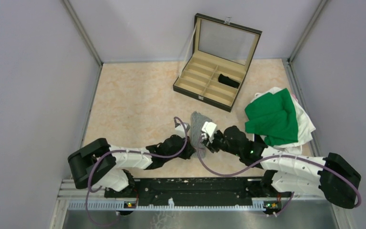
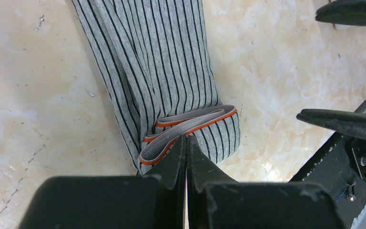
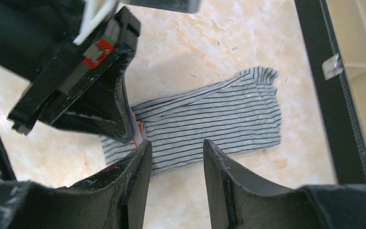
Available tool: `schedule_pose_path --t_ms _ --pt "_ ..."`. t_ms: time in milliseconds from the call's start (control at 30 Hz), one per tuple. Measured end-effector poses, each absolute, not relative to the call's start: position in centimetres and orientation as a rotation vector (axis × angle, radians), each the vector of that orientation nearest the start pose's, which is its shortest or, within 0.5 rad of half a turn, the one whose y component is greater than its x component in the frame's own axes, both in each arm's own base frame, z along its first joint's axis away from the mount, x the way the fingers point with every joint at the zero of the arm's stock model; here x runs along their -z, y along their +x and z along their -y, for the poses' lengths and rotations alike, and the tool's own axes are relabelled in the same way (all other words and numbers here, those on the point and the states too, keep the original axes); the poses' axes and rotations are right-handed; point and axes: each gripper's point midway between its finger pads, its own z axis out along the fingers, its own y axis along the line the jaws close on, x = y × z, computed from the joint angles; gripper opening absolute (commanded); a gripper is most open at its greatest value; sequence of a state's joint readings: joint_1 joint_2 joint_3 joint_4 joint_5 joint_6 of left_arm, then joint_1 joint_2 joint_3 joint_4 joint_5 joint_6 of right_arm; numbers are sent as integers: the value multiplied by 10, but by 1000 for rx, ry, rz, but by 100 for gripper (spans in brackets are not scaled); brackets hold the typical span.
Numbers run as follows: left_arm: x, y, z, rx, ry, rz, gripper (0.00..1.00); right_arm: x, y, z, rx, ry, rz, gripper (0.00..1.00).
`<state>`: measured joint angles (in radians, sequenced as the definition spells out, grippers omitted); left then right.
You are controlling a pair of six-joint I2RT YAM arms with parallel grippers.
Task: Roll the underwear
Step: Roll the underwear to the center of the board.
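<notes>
Right tool (image 3: pixel 176 143) spread, striped underwear (image 3: pixel 219 119) beneath

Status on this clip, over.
Left gripper shut, tips at the waistband. Right gripper open over the same end. Grey striped underwear flat in a folded strip, not yet rolled. Nothing on it.

underwear (image 1: pixel 198 123), case (image 1: pixel 200 98), clothes (image 1: pixel 272 117) on table (image 1: pixel 133 105)

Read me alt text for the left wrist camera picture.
The left hand, shut, pinches the orange-trimmed waistband of grey striped underwear lying flat on a marbled table. The right hand, open, shows at right.
</notes>
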<state>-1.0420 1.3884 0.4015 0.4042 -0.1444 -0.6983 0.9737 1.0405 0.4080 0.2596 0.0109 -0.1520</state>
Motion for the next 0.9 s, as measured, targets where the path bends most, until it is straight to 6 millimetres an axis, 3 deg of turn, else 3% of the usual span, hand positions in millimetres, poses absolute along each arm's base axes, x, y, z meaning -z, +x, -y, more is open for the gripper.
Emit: schedule_pose_path --t_ms 133,300,400,633,900 --pt "-37 177 304 834 290 -2250 0 -117 188 -278 -402 -1332 -1515 45" --pt "-35 180 305 836 279 -2253 0 -100 152 -288 -357 -1618 -1322 48" --pt "-35 182 307 844 270 -2253 0 -78 139 -285 -332 -1732 -1271 48" --pt "-34 186 310 863 261 -2253 0 -38 137 -275 -256 -1869 -1264 52" --pt "-34 187 310 880 261 -2258 0 -31 147 -276 -169 -1899 -1228 50"
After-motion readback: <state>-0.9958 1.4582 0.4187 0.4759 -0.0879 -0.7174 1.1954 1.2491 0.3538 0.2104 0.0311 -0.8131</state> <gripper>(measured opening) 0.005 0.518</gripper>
